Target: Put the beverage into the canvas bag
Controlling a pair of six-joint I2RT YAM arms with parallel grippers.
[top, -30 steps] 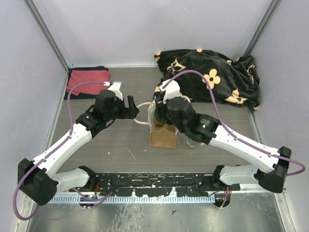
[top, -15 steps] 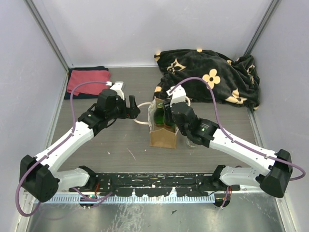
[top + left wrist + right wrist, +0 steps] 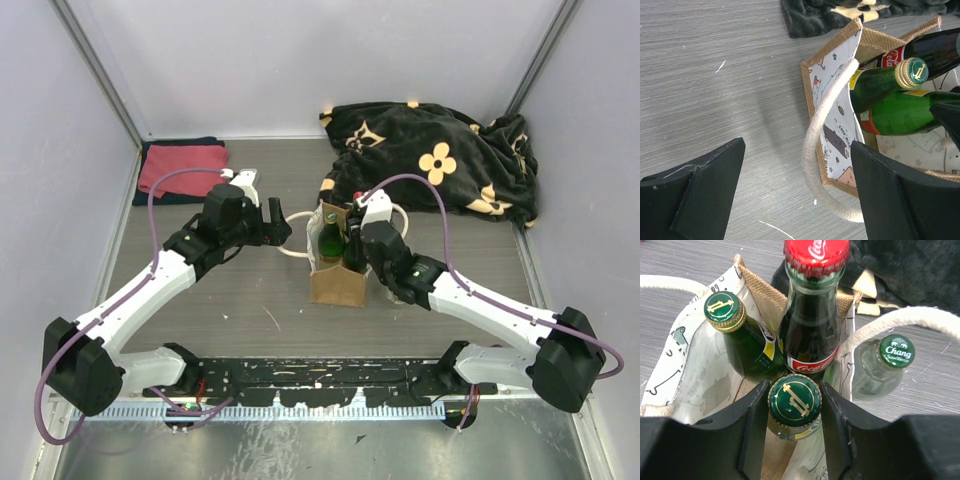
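Right wrist: right gripper [image 3: 795, 407] pinching the beverage [image 3: 795, 397], a green bottle, between its jaws inside the canvas bag [image 3: 695, 365], cola bottle [image 3: 810, 340] just ahead; wrist lowered toward the bag mouth since a second ago, release judged next; left gripper [image 3: 796, 150] spread beside the handle [image 3: 815, 135].

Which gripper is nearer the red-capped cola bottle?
Right: the right gripper grips a green glass bottle beside the cola bottle; the left gripper hangs outside the canvas bag.

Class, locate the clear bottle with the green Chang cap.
Right wrist view, right side: the Chang bottle stands outside the canvas bag, right of the red-capped cola bottle, by a cream handle.
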